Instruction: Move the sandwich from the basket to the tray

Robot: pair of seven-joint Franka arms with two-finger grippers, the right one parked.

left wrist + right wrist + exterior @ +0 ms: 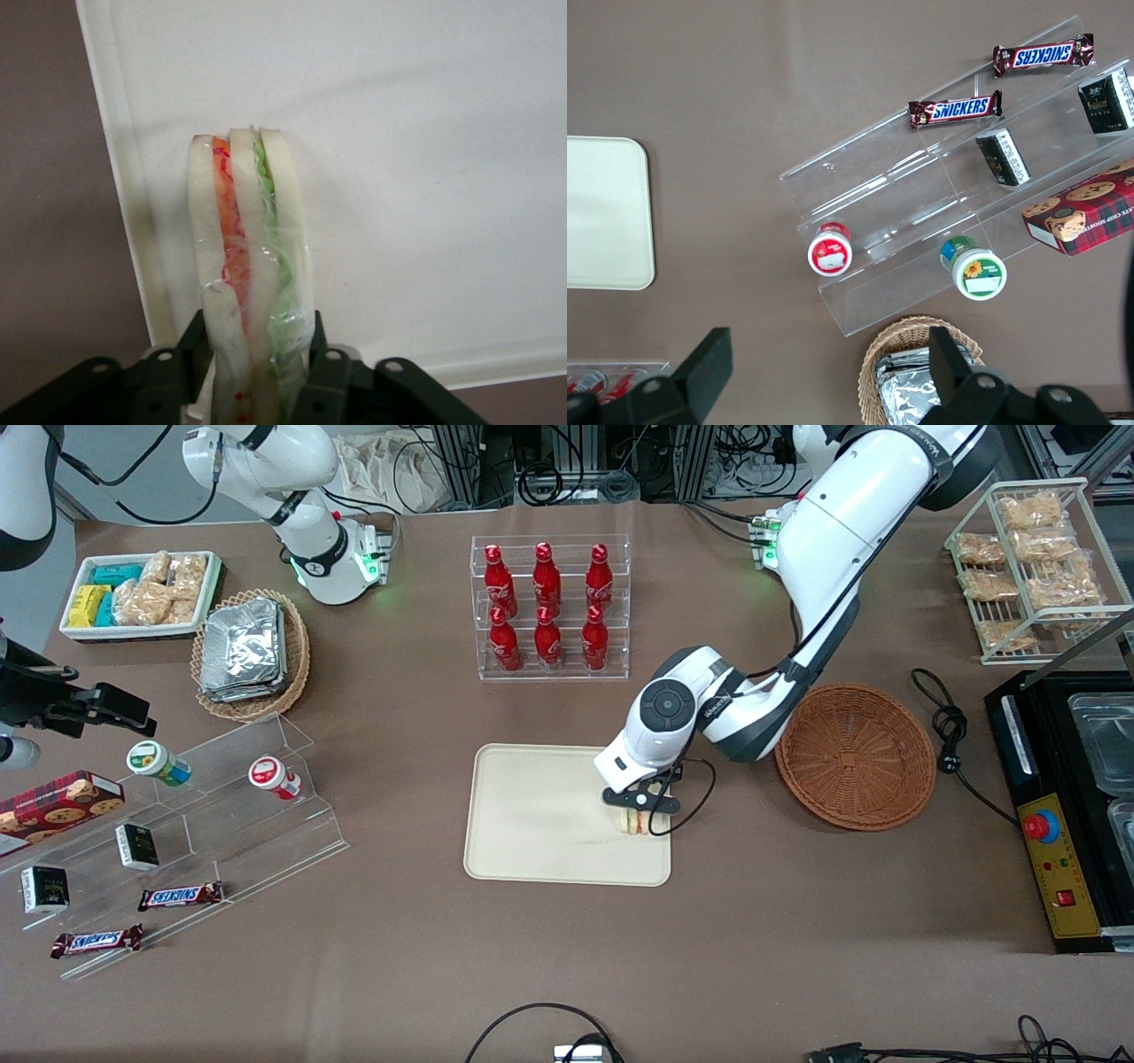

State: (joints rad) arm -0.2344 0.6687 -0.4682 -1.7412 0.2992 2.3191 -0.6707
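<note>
Claw [252, 372] releases sandwich [248, 266] standing on tray [425, 177].

Front view: high, steep look down over the whole desk [567, 974], tray [532, 815] near centre, basket [856, 755] at 3 o'clock of it. Left wrist view: very close, past the end effector [252, 372] releasing the sandwich [248, 266] on the same tray [425, 177]. Right wrist view: straight down on the acrylic shelf [921, 186], shared with the front view, tray corner [607, 212] at 9 o'clock.

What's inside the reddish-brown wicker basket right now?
Nothing: the basket shows bare weave, though the arm covers one edge. The sandwich is on the tray, in the opening gripper.
</note>
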